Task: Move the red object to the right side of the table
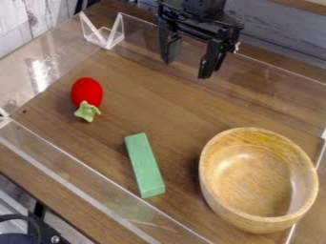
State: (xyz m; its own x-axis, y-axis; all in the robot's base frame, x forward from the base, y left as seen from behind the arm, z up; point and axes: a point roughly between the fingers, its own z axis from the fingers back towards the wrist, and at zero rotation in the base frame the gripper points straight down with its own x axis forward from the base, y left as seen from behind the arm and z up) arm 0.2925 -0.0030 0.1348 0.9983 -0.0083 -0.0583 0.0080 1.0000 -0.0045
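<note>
Where the brown table (159,81) spreads below me, the round wooden bowl (258,179) sits at lower right and my gripper (192,69) hangs near the top, fingers wide apart, holding nothing. The green block (144,166) lies lower middle, the red object (87,93) at left.

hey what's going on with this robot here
A robot gripper hovers over the far part of the table, open and holding nothing. The red toy fruit it is meant to move to the right side sits untouched near the left edge of the picture, its pale green stem end toward the camera. The green block lies between it and the wooden bowl, which is at the lower right. The move has yet to be made.
</note>
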